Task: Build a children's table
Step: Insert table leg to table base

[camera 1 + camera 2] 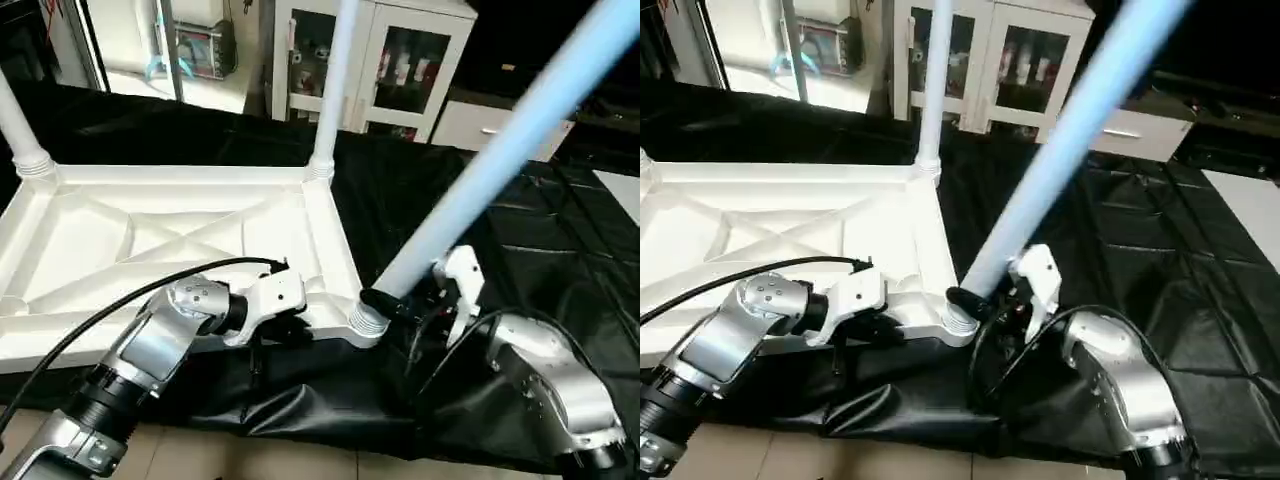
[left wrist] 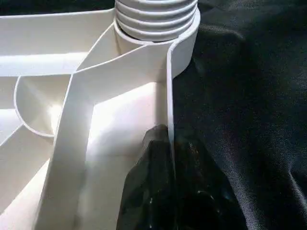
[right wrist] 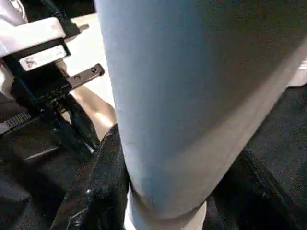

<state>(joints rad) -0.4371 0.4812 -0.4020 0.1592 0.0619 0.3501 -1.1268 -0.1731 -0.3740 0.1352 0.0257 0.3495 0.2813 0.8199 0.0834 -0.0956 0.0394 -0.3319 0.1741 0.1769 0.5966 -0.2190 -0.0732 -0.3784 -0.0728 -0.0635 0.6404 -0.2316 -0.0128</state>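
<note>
Right claw (image 1: 385, 300) grips tilted leg (image 1: 500, 150); left claw (image 2: 165, 158) pinches tabletop rim (image 2: 169, 96).

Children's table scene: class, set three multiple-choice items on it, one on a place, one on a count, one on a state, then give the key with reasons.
1. Where does the left gripper grip the table top?
A. on its near edge wall, beside the corner socket
B. on a far leg
C. on the black cloth

2. How many legs already stand upright in the far sockets?
A. none
B. two
C. four

3. How does the leg in the right gripper sit?
A. flat on the cloth
B. upright
C. tilted, its ribbed end at the near corner socket

Key: 1 A, black fingers pinch the wall; 2 B, the two far legs rise from the far corners; 3 C, it slants up to the right.
</note>
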